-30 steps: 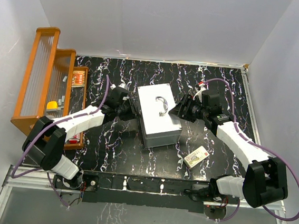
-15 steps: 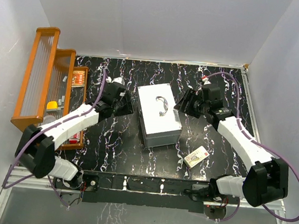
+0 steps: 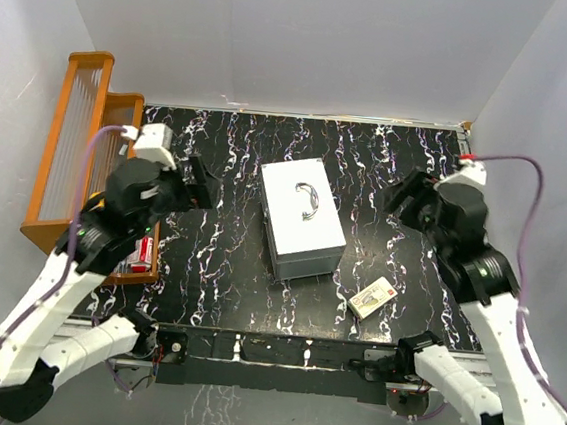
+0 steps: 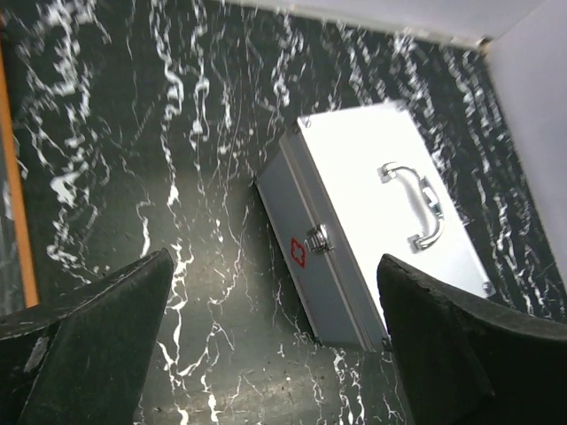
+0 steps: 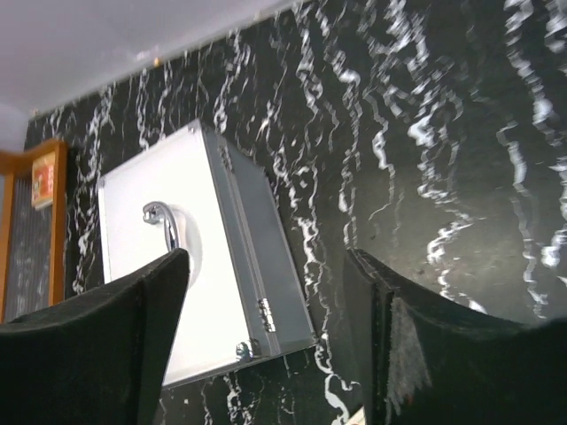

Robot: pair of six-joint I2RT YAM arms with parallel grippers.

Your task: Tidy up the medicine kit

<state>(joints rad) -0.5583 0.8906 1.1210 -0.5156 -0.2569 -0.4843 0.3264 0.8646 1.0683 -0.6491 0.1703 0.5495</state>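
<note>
One medicine kit [image 3: 301, 236] with one curved handle [image 3: 308, 199]. One small flat packet [image 3: 373, 296]. One orange wooden rack [image 3: 68, 152]. One marbled table [image 3: 223, 267]. One left gripper [image 3: 200, 181], one right gripper [image 3: 405, 197].

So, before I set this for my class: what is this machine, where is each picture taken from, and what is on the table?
It is a robot: a left arm and a right arm bolted at the near edge of a black table, each ending in a two-finger gripper. The big picture looks down from above and behind; the other two come from wrist cameras, so the dark shapes at the bottom are that arm's own fingers. On the table lie a closed grey case with a handle on its lid and a small box. A wooden rack stands at the left edge. The left gripper and right gripper are open, holding nothing.
</note>
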